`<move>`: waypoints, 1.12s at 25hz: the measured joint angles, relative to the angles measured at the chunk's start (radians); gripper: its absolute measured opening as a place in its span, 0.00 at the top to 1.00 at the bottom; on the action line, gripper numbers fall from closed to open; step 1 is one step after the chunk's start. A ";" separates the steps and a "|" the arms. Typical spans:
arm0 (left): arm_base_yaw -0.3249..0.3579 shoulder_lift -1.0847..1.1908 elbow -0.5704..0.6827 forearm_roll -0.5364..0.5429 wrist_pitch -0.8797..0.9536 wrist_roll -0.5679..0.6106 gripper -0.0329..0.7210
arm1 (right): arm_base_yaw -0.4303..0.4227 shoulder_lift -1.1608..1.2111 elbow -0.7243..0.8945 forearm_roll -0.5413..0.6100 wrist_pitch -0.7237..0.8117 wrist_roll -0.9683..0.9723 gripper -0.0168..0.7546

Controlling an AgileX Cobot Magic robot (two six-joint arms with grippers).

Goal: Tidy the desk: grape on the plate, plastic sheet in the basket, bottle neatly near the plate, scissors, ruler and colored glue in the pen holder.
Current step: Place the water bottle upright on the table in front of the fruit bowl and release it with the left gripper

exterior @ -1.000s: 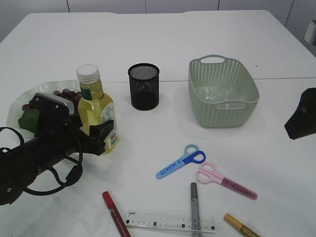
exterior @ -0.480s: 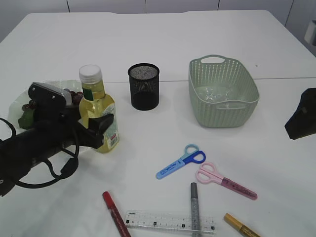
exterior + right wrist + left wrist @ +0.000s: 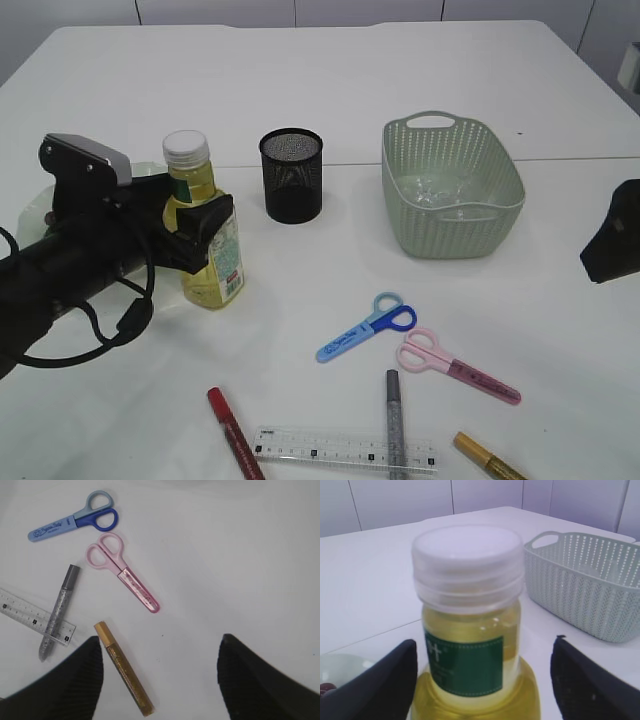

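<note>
Yellow-filled bottle point(image 3: 205, 238) sits between the open jaws of the left end effector point(image 3: 200, 240), whose arm hides the plate; right end effector point(image 3: 160, 680) gapes empty.

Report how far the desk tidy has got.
Looks done: plastic sheet lies in the basket. In hand: the left gripper is open around the bottle beside the plate. Left: both scissors, ruler and glue pens remain outside the pen holder. Grapes mostly hidden.

Plate point(image 3: 150, 172) mostly hidden behind L arm, bottle point(image 3: 205, 235).
</note>
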 joint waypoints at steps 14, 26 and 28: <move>0.000 -0.115 0.000 -0.005 -0.004 0.037 0.16 | 0.000 0.000 0.000 -0.002 0.000 0.000 0.30; 0.005 -0.346 0.000 -0.059 0.032 0.040 0.18 | 0.000 0.000 0.000 -0.002 0.000 0.000 0.30; 0.025 -0.394 0.000 -0.070 0.110 0.040 0.18 | 0.000 0.000 0.000 -0.002 0.002 0.000 0.30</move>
